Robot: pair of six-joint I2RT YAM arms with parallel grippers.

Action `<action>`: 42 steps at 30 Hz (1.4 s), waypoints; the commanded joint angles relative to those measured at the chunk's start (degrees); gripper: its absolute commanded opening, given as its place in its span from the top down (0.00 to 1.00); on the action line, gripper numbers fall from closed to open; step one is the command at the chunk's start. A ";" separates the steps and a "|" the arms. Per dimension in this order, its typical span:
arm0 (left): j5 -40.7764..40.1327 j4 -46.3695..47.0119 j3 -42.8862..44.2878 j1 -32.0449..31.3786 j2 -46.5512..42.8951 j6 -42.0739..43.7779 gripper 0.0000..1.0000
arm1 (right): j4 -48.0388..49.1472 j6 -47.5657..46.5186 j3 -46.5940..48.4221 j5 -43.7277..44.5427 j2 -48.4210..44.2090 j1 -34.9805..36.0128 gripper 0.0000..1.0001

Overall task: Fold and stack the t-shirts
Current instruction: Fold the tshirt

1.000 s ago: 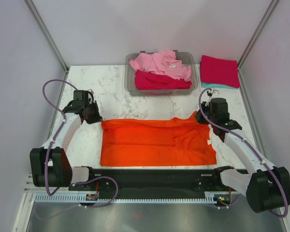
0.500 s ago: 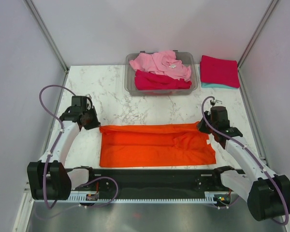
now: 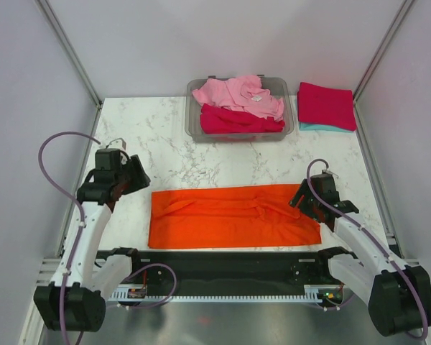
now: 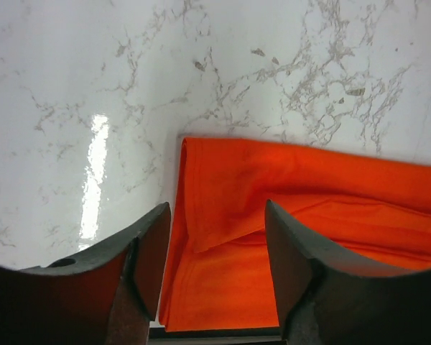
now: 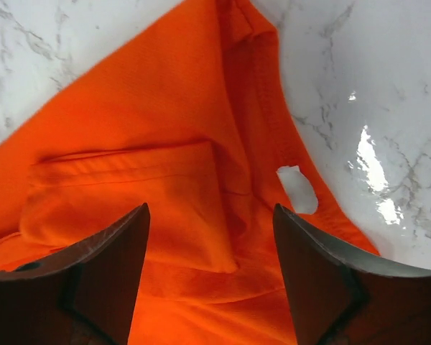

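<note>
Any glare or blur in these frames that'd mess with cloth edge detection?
Left wrist: a bright glare streak on the marble table beside the orange t-shirt; the shirt edge is readable, and the left gripper's fingers are dark and soft. Right wrist: glare patches on the marble right of the shirt; the right gripper's fingers are blurred. Top external: even light, no strong glare, shirt outline crisp.

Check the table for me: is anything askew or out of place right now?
The bright orange cloth t-shirt is folded unevenly: a tucked sleeve bunches near its right end, and a white tag shows there. The light pink shirt sits crumpled, heaped above the rim of the grey plastic bin.
</note>
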 commanded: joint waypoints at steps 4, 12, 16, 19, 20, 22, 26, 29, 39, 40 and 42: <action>-4.20 0.81 1.74 -0.08 -7.65 -0.79 0.37 | -2.35 5.43 0.01 3.81 -1.26 -0.11 0.17; 3.19 5.20 2.97 -2.88 -0.45 -2.55 0.39 | -5.70 5.34 3.00 0.92 -6.44 0.15 0.16; -0.14 6.25 3.58 -10.96 8.42 -5.44 0.39 | -5.53 8.06 1.95 -0.05 -8.21 2.08 0.15; -4.78 6.52 5.07 -19.40 17.55 -7.72 0.39 | -3.34 9.12 0.64 -1.80 -5.50 3.23 0.14; -5.33 6.43 5.60 -21.86 20.36 -8.17 0.39 | -2.72 9.38 0.46 -2.16 -4.18 3.32 0.13; -5.86 6.52 6.13 -22.58 27.02 -9.75 0.39 | -0.36 9.39 0.02 -2.52 -0.57 3.50 0.12; -5.77 6.69 5.61 -23.28 35.84 -10.72 0.39 | 2.82 8.60 1.50 1.16 7.49 3.23 0.10; -3.58 7.83 4.73 -24.33 39.11 -11.16 0.39 | 6.41 9.65 1.95 1.97 12.86 2.53 0.08; 3.18 11.08 -2.82 -31.36 35.16 -13.53 0.40 | 13.11 4.47 15.81 4.25 36.95 -9.67 0.08; 5.63 12.05 -3.70 -32.50 34.63 -14.84 0.41 | 12.67 3.25 19.92 4.34 38.97 -10.38 0.08; 7.23 12.58 -5.89 -36.46 32.10 -16.51 0.42 | 11.97 2.19 24.34 5.92 44.42 -12.48 0.08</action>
